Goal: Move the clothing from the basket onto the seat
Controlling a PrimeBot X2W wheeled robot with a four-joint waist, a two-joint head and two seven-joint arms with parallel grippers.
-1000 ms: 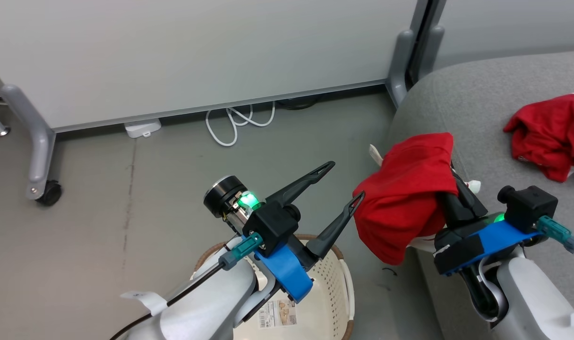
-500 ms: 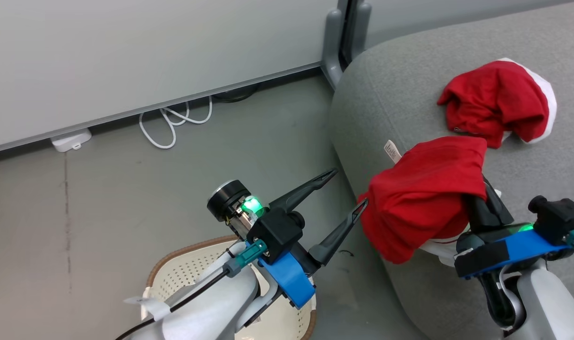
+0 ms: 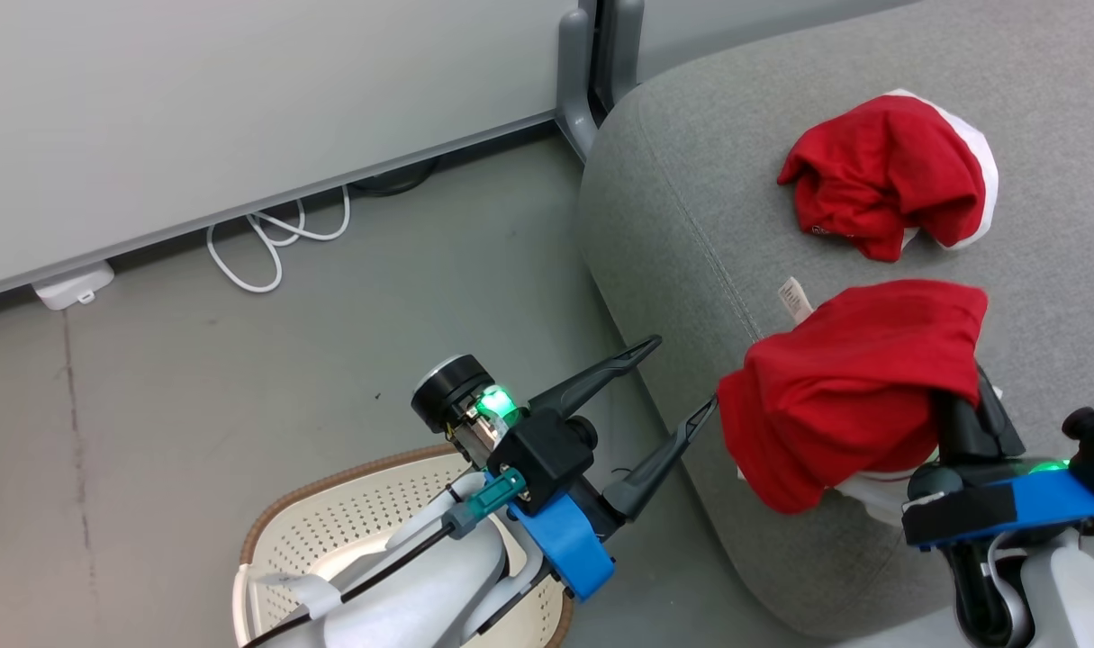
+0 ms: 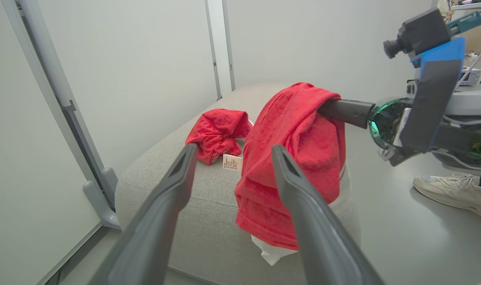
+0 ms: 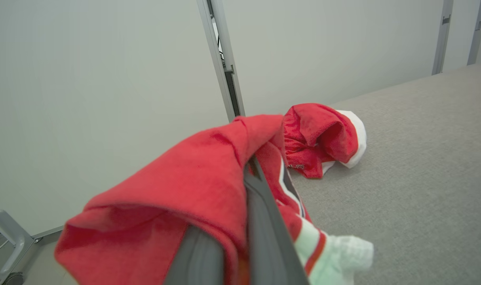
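Note:
My right gripper (image 5: 248, 186) is shut on a red garment (image 3: 853, 378) with white trim, which drapes over its fingers above the front left corner of the grey seat (image 3: 691, 225). A second red and white garment (image 3: 880, 180) lies crumpled on the seat farther back. My left gripper (image 3: 683, 373) stands open and empty, just left of the hanging garment and above the floor beside the seat. The cream basket (image 3: 330, 477) with its brown rim sits at the lower left, its inside mostly hidden behind my left forearm.
A white partition wall with grey metal feet (image 3: 574, 81) runs along the back. A white cable (image 3: 267, 243) and a small white box (image 3: 65, 283) lie on the floor by it. A person's shoe (image 4: 450, 190) rests on the floor beyond the seat.
The head camera has swung right, so everything shifted left in view. My right gripper has carried the red garment farther over the seat. The left gripper stays open.

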